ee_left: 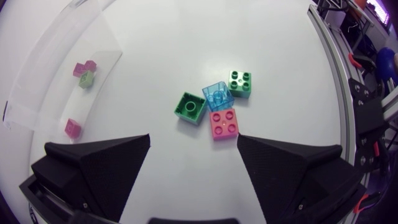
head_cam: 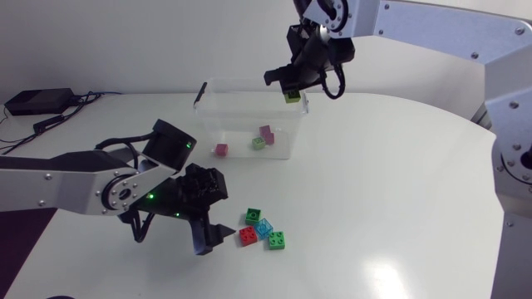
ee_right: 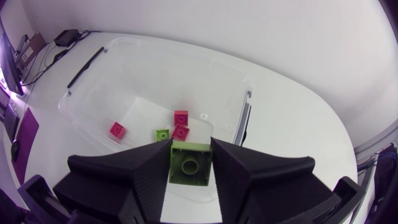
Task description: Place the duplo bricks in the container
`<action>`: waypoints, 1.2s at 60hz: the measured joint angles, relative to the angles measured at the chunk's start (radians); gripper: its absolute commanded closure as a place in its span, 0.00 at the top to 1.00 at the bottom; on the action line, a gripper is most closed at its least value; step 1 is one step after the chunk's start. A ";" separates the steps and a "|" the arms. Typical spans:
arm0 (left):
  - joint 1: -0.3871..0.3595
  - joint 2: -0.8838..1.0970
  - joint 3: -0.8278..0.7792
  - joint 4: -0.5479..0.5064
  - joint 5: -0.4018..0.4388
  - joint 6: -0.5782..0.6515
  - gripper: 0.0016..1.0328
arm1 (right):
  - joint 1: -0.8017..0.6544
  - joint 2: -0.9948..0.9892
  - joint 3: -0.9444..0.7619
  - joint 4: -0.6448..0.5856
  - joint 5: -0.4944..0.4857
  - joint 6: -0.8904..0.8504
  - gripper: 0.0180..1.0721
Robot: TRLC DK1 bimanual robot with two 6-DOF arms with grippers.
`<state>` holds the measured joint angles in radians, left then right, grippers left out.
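Observation:
My right gripper (head_cam: pixel 290 86) hangs over the right end of the clear container (head_cam: pixel 241 86), shut on a lime green brick (head_cam: pixel 292 96). In the right wrist view that lime brick (ee_right: pixel 190 164) sits between the fingers of the right gripper (ee_right: pixel 190 150), above the container (ee_right: pixel 155 46). Inside lie a pink brick (ee_right: pixel 117 129), a light green brick (ee_right: pixel 162 134) and two more pink bricks (ee_right: pixel 181 117). My left gripper (ee_left: pixel 193 155) stands open just short of the loose group: a red brick (ee_left: pixel 224 123), dark green brick (ee_left: pixel 190 107), clear blue brick (ee_left: pixel 217 96) and green brick (ee_left: pixel 240 83).
The loose bricks (head_cam: pixel 263 229) lie in a tight cluster in front of the container, to the right of my left gripper (head_cam: pixel 213 237). A black latch (head_cam: pixel 199 93) sits on the container's left end. A black box with cables (head_cam: pixel 37 101) rests at the table's far left.

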<state>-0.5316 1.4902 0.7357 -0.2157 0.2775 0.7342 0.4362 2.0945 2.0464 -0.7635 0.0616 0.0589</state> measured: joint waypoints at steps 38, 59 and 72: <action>-0.045 0.031 -0.012 0.043 -0.048 -0.008 0.95 | -0.001 -0.162 -0.121 -0.153 -0.017 -0.003 0.90; -0.096 0.079 -0.012 0.072 -0.098 -0.050 0.94 | 0.042 -0.453 -0.519 -0.103 -0.027 -0.007 0.90; -0.106 0.154 -0.011 0.095 -0.122 -0.069 0.93 | 0.076 -0.486 -0.714 -0.049 -0.031 -0.007 0.90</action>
<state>-0.6376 1.6444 0.7246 -0.1204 0.1551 0.6647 0.5117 1.6089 1.3323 -0.8124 0.0303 0.0517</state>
